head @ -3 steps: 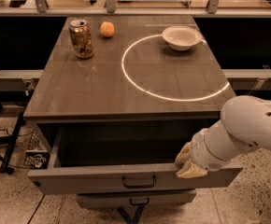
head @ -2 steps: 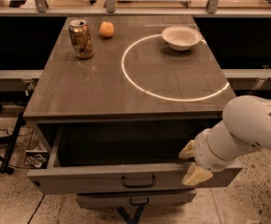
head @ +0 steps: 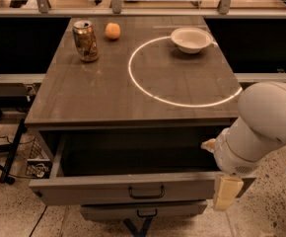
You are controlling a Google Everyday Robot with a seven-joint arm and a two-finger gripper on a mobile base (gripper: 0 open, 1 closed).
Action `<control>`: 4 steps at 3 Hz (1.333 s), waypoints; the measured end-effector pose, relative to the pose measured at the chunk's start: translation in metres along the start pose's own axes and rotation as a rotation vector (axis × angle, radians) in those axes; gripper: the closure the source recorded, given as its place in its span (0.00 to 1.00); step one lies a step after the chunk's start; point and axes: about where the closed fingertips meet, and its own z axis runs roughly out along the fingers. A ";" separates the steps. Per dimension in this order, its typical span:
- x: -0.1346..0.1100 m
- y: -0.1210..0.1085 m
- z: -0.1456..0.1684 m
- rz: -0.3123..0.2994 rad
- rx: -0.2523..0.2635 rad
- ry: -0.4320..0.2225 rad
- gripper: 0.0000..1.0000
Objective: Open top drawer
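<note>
The top drawer (head: 84,191) stands pulled far out from under the table top, its deep grey box showing empty. Its dark loop handle (head: 146,192) sits at the centre of the flat grey front. My gripper (head: 218,169) is at the right end of the drawer front, open. One cream finger (head: 209,144) is above the drawer's inside. The other finger (head: 226,194) hangs in front of the drawer front. It holds nothing. My white arm (head: 268,122) comes in from the right.
A smaller grey drawer (head: 143,211) is just below, slightly out. On the table top (head: 108,93) stand a drink can (head: 86,41), an orange (head: 113,31) and a white bowl (head: 191,38), with a bright ring of light. Cables and a stand leg lie on the floor at left.
The fingers have spread apart at the right end of the drawer front, from half open to wide open. The drawer stays pulled out.
</note>
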 end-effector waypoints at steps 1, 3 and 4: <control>-0.005 -0.013 -0.025 -0.006 0.015 0.022 0.40; -0.027 -0.036 -0.009 0.000 0.031 -0.054 0.99; -0.034 -0.048 0.007 0.000 0.048 -0.082 1.00</control>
